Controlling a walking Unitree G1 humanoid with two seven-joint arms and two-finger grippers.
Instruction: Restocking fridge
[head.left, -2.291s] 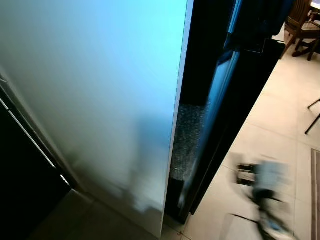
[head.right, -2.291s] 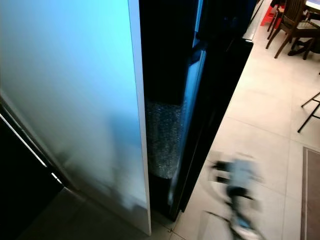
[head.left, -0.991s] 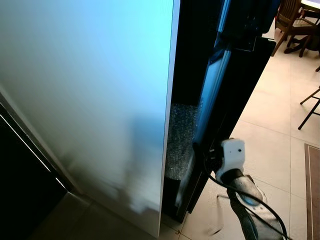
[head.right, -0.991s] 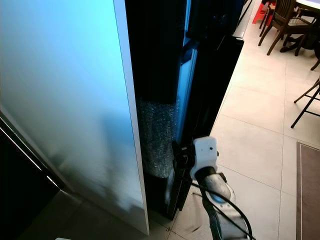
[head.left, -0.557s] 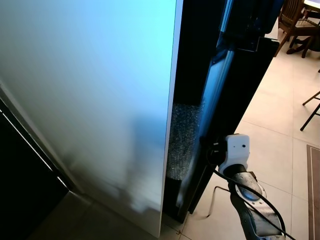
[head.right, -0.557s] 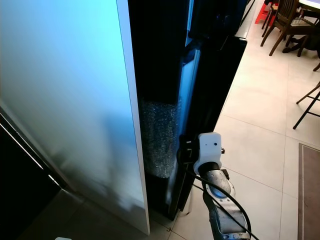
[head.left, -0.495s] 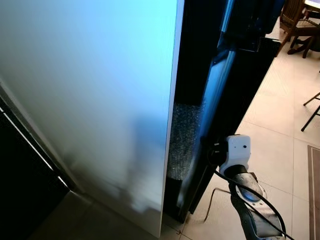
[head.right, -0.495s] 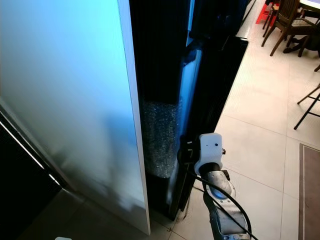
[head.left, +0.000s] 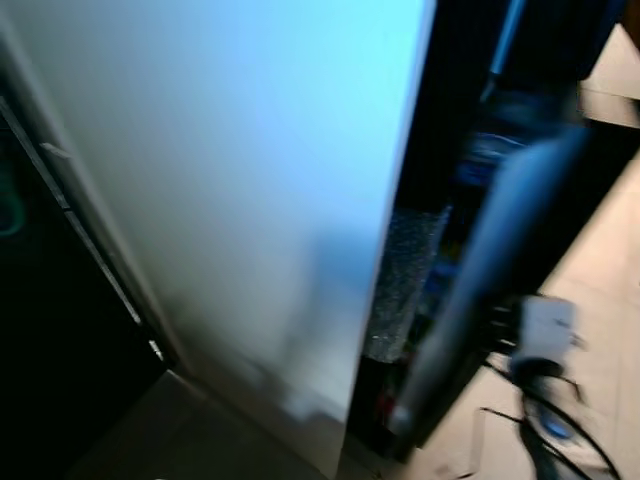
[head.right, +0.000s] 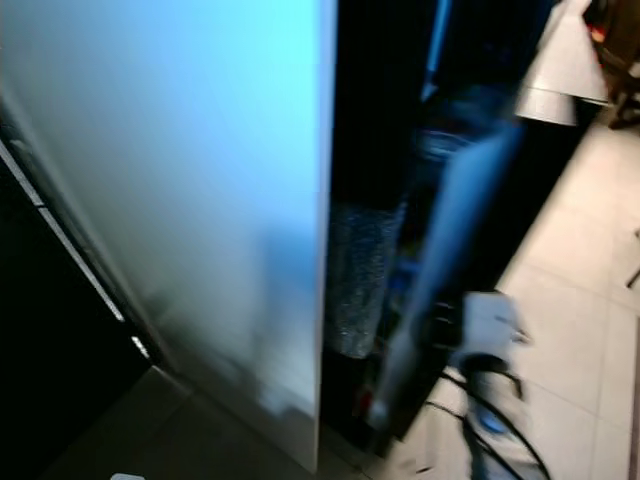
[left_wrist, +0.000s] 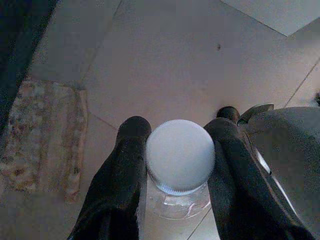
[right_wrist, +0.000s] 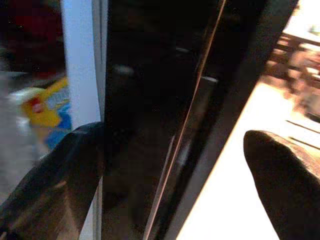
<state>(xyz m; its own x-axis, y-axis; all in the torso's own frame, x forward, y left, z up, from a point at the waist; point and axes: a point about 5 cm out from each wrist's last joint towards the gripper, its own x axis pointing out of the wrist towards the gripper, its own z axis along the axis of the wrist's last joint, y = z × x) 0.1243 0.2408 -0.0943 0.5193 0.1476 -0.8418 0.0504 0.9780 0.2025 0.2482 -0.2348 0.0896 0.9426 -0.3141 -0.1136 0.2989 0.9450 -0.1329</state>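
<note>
The fridge's black door (head.left: 480, 290) stands partly open beside a tall pale panel (head.left: 230, 180), with a dark interior and a bubbly, textured sheet (head.left: 400, 270) in the gap. My right gripper (right_wrist: 172, 170) is open and straddles the door's (right_wrist: 150, 125) free edge low down, one finger (right_wrist: 60, 175) inside and the other (right_wrist: 285, 170) outside; its white wrist (head.left: 545, 325) shows by the door. My left gripper (left_wrist: 177, 150) hangs over the floor, shut on a clear bottle with a white cap (left_wrist: 180, 155).
A yellow and blue package (right_wrist: 45, 112) sits inside the fridge. Dark cabinet fronts with metal rails (head.left: 60, 180) lie to the left. Beige floor tiles (left_wrist: 165, 60) and a speckled mat (left_wrist: 40, 135) are below. Both head views are blurred.
The black door has swung further out with my right gripper at its edge. The head views have shifted and blurred, so the camera has moved.
</note>
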